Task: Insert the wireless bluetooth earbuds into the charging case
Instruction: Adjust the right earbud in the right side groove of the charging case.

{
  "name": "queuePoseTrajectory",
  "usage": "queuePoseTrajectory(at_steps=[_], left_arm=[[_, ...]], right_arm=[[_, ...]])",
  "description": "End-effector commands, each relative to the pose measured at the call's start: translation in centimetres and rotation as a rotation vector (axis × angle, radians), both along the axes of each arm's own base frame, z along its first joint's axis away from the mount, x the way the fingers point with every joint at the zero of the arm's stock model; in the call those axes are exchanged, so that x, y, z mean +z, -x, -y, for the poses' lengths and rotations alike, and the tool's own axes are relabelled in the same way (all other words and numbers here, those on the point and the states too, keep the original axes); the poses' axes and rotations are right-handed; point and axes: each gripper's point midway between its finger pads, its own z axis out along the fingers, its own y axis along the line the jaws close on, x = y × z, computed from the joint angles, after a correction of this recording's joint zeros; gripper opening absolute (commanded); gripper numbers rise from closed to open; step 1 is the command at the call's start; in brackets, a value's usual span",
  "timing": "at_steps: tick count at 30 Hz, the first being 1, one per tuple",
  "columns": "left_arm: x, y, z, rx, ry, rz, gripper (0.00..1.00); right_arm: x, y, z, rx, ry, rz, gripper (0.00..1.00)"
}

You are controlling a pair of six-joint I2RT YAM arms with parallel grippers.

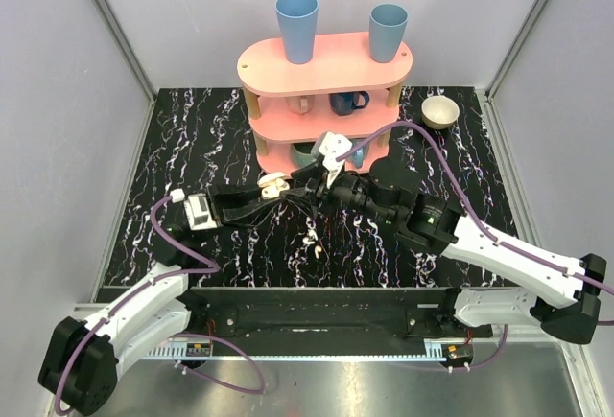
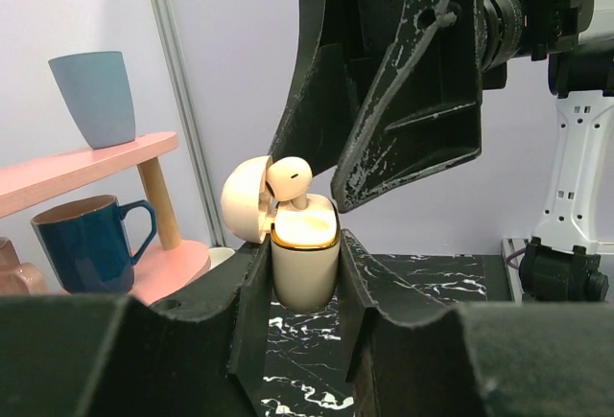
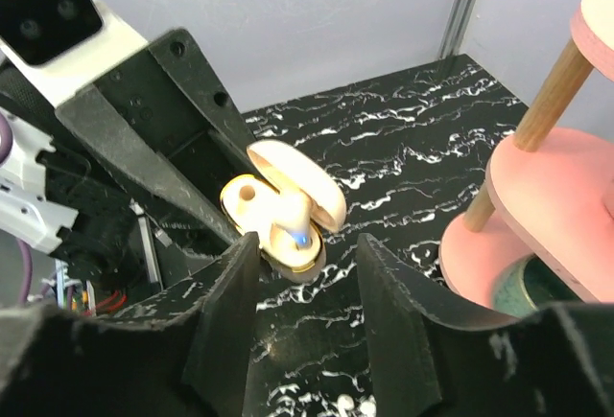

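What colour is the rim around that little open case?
Gold, on the cream charging case; clearest in the left wrist view.

The stem of the earbud (image 2: 288, 179) sits in the charging case (image 2: 305, 259), so its lower end is out of sight. The case's sides are covered by the fingers of the left pincer (image 2: 303, 288), and from the right wrist its base is hidden behind the left pincer. The right pincer's upper part is cut off by the top edge of the left wrist view. A second earbud (image 1: 312, 244) on the bench (image 1: 192, 139) is too small overhead to make out any detail. Under the pink shelf (image 3: 547, 216) a teal mug (image 3: 523, 288) shows only a sliver. A brownish mug (image 2: 11, 278) is cut by the left edge of the left wrist view.
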Motion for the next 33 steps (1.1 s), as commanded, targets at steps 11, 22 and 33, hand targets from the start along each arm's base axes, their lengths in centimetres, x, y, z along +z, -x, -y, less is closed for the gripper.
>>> queuePoseTrajectory(at_steps=[11,22,33], left_arm=[[3.2,1.2,-0.5,-0.007,0.058,0.111,0.00],[3.0,1.6,-0.3,-0.025,0.033,0.124,0.00],[2.8,1.2,-0.2,-0.017,0.032,0.111,0.00]], right_arm=[[4.6,0.6,2.9,-0.057,-0.126,0.042,0.51],[4.3,-0.7,0.0,-0.062,-0.163,-0.029,0.47],[5.2,0.3,1.0,-0.033,-0.187,0.001,0.47]])
